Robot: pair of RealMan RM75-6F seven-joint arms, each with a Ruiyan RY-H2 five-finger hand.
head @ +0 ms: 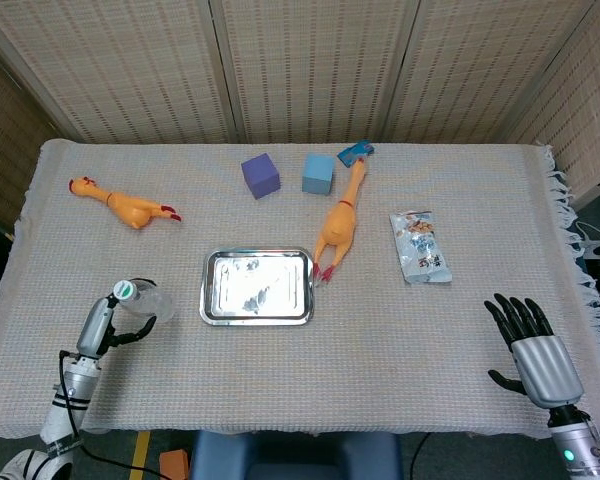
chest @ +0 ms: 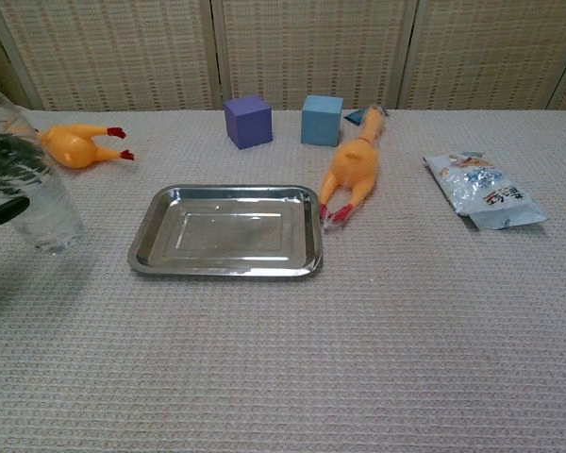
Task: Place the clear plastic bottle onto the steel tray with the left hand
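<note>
Clear plastic bottle gripped by left hand, just left of steel tray (head view); right hand empty, fingers spread. Chest view: bottle upright beside tray, dark fingers around it.

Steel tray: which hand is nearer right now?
Left. The left hand, gripping the clear plastic bottle, is just left of the steel tray; the right hand rests far right.

We've got the tray mid-table, bottle just left of it in our left hand, two cubes behind, a rubber chicken and snack packet to the right.
</note>
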